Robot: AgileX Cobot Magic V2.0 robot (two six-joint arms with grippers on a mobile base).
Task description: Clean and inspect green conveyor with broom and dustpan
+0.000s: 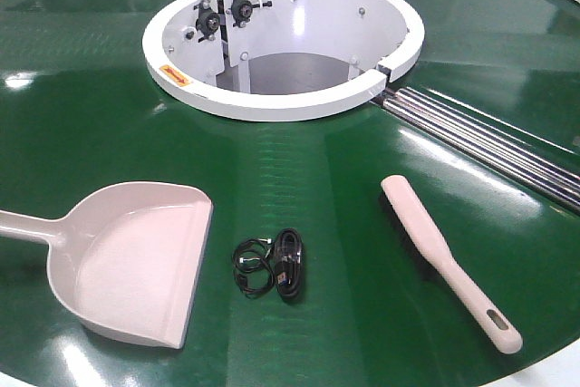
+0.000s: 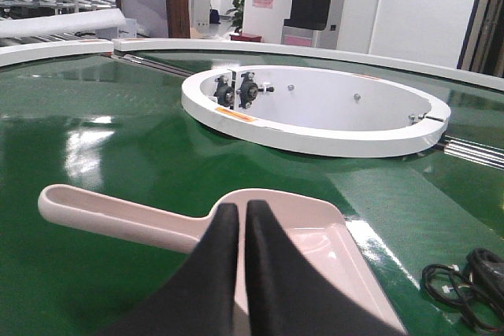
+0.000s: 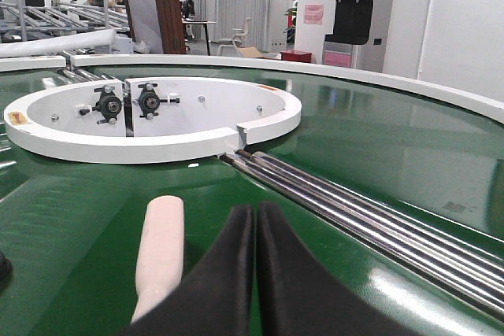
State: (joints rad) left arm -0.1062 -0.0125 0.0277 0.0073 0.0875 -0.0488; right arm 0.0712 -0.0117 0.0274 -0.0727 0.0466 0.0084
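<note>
The green conveyor (image 1: pixel 299 169) rings a white hub (image 1: pixel 281 43). The pale pink dustpan (image 1: pixel 136 260) lies at the front left, handle pointing left. The pale pink broom (image 1: pixel 444 256) lies at the front right, slotted handle end nearest the front edge. Neither gripper shows in the front view. In the left wrist view my left gripper (image 2: pixel 242 214) is shut and empty, above the dustpan (image 2: pixel 307 234) near its handle joint. In the right wrist view my right gripper (image 3: pixel 255 214) is shut and empty, just right of the broom (image 3: pixel 161 253).
A coiled black cable (image 1: pixel 272 266) lies on the belt between dustpan and broom, and shows in the left wrist view (image 2: pixel 465 281). Metal roller strips (image 1: pixel 489 142) run from the hub to the right edge, and show in the right wrist view (image 3: pixel 362 218).
</note>
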